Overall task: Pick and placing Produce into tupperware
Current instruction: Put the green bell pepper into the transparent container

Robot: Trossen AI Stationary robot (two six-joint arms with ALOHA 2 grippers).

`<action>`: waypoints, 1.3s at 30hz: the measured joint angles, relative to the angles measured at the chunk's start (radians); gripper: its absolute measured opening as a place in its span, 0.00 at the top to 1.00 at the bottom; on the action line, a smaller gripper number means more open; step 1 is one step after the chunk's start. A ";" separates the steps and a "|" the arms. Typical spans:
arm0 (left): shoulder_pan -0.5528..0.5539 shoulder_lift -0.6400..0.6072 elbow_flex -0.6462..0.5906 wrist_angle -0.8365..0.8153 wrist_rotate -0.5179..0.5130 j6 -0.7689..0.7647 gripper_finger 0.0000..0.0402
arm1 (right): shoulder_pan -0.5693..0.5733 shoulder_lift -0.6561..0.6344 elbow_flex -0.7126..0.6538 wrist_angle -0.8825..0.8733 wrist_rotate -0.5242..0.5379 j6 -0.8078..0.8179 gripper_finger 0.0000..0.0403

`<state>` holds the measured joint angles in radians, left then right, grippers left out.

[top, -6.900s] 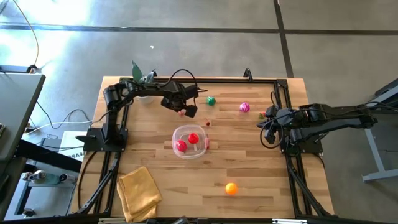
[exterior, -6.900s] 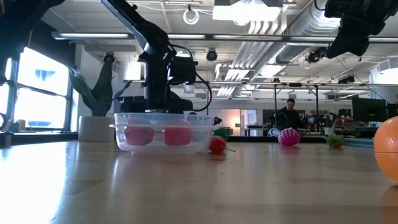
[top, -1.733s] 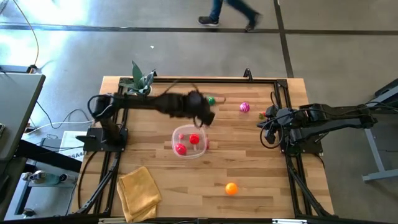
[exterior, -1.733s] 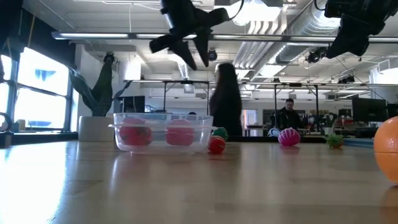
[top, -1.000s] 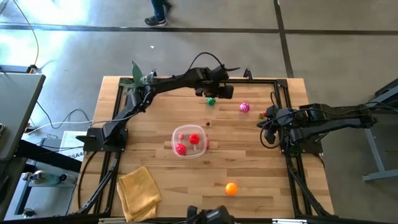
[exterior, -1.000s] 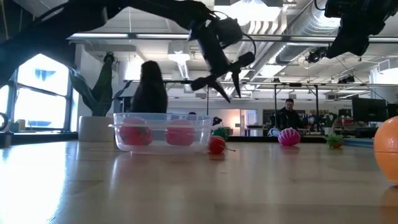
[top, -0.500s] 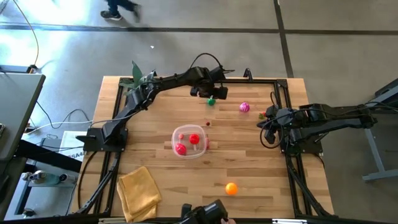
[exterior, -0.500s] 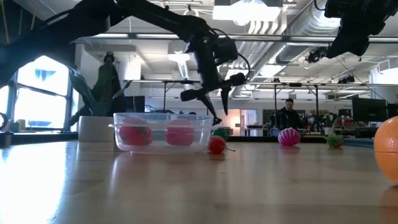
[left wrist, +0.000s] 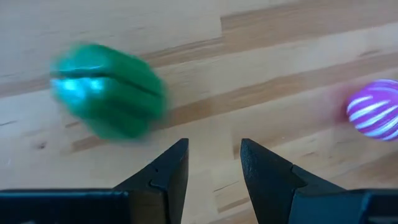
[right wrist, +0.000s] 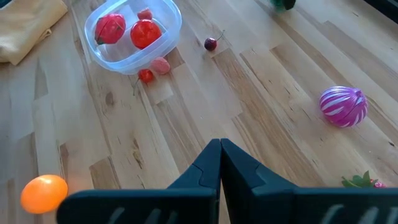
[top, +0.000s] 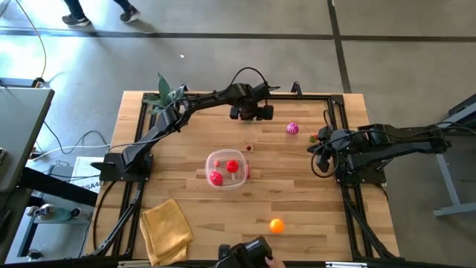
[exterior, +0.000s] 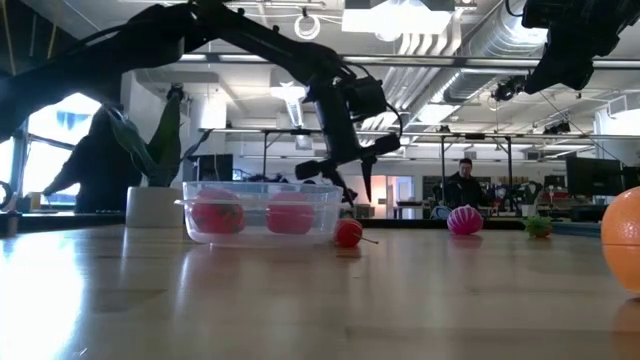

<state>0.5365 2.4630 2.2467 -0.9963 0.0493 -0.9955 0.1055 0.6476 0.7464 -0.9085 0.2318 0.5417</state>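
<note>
The green produce lies on the wood near the table's far edge. My left gripper hangs just above and beside it, open, pointing steeply down, with nothing between its fingers. In the high view that gripper covers the green piece. The round clear tupperware stands mid-table with two red pieces inside. A magenta striped piece, a cherry and an orange piece lie loose on the table. My right gripper waits shut, raised over the right side.
A small red piece and a pink piece lie against the tub's wall. A folded yellow cloth sits at the near left corner, and a potted plant at the far left. A small leafy green bit lies near the right arm.
My left gripper has risen a little and moved toward the green produce near the far edge and shifted slightly toward the table's left, tipping more steeply downward. Its fingers stay open. The produce and the tub have not moved.
</note>
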 joint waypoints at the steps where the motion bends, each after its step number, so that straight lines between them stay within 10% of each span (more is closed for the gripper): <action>1: 0.000 0.000 0.000 0.002 -0.010 -0.020 0.66 | 0.000 0.000 0.000 0.000 0.000 0.000 1.00; 39: 0.160 -0.043 0.096 -0.305 -0.096 -0.332 0.66 | 0.000 0.000 0.000 0.000 0.000 0.000 1.00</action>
<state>0.6970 2.4197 2.3428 -1.3017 -0.0467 -1.3277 0.1051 0.6479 0.7465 -0.9088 0.2321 0.5417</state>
